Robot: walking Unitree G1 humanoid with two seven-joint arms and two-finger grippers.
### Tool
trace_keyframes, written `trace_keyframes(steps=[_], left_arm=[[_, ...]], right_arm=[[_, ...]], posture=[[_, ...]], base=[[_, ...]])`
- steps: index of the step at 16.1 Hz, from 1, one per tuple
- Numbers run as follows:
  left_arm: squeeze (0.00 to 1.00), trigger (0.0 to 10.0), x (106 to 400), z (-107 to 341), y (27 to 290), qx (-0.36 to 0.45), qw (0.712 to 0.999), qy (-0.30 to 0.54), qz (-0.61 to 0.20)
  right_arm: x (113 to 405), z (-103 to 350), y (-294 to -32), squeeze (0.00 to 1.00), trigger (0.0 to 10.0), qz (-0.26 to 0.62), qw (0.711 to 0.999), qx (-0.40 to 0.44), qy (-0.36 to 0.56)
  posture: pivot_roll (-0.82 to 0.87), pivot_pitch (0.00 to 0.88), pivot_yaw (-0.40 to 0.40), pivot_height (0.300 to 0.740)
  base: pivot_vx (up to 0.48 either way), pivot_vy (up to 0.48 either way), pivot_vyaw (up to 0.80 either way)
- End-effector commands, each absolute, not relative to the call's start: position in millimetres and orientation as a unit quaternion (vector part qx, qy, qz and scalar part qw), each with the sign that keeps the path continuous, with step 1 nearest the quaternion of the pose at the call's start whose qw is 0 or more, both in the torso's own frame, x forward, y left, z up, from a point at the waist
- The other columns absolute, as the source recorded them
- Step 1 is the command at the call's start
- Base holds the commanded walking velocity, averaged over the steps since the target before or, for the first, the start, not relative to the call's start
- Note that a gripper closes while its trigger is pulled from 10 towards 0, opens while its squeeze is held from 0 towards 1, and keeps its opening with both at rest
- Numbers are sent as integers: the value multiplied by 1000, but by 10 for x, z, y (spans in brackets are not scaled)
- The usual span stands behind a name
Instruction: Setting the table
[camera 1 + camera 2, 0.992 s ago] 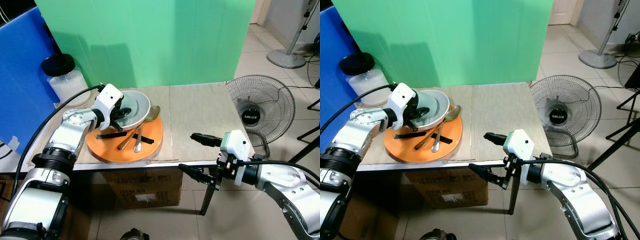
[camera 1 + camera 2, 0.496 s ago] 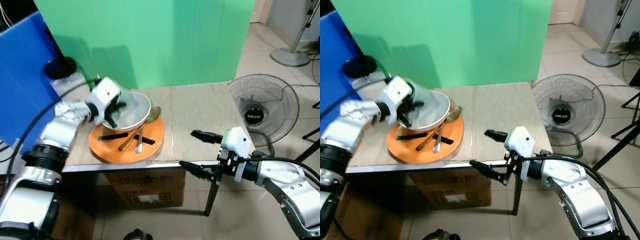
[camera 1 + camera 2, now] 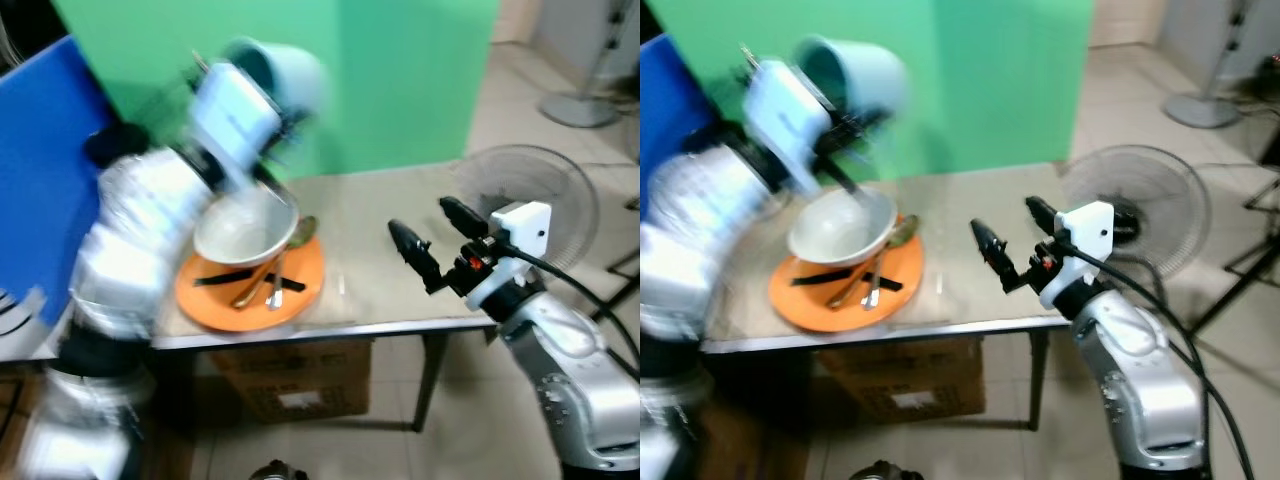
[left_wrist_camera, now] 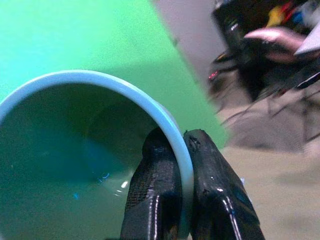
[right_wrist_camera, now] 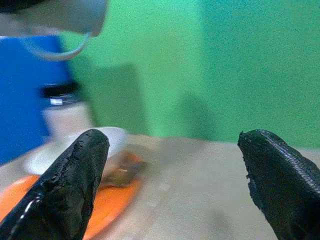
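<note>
A pale blue cup (image 3: 287, 73) hangs tilted high above the table, its rim (image 4: 150, 100) pinched by my left gripper (image 4: 181, 137), which is shut on it. Below it a white bowl (image 3: 243, 228) sits on an orange plate (image 3: 305, 285). Spoons (image 3: 274, 287) and black-handled cutlery lie on the plate beside the bowl. My right gripper (image 3: 432, 235) hovers open over the right half of the beige table (image 3: 370, 215), with nothing between its fingers (image 5: 80, 170). The head views are blurred.
A green screen (image 3: 400, 90) stands behind the table and a blue board (image 3: 40, 150) to its left. A black-lidded jar (image 3: 115, 145) sits at the back left. A floor fan (image 3: 520, 175) stands to the right, a cardboard box (image 3: 290, 385) under the table.
My left gripper has lifted the cup out of the bowl and swung it high. My right gripper has risen a little and moved in over the table. The camera shifted.
</note>
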State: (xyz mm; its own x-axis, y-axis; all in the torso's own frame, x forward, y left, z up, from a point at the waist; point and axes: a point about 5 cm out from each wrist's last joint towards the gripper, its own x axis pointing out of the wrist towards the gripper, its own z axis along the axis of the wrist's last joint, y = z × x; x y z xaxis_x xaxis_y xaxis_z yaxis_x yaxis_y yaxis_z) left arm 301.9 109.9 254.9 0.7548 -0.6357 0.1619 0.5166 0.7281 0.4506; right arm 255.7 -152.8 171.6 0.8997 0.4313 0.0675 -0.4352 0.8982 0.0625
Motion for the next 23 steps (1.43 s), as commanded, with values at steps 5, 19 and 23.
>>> trace_keyframes(steps=[5, 19, 23], left_arm=[[0, 10000, 2853, 2128, 1098, 135, 966, -94, -200], [0, 10000, 2327, 1668, 1506, 86, 996, -16, -24], [0, 10000, 2306, 1691, 1556, 89, 996, -25, -1]], right_arm=[[2564, 1729, -1606, 0, 10000, 94, 995, 1, -18], [2444, 1472, -1526, 0, 10000, 101, 993, -27, 54], [2467, 1451, -1600, 0, 10000, 78, 994, -34, 68]], posture=[[-81, 0, 145, 740], [-104, 20, 78, 740], [-98, 43, 53, 740]], base=[[0, 0, -735], [0, 0, -731], [0, 0, -739]])
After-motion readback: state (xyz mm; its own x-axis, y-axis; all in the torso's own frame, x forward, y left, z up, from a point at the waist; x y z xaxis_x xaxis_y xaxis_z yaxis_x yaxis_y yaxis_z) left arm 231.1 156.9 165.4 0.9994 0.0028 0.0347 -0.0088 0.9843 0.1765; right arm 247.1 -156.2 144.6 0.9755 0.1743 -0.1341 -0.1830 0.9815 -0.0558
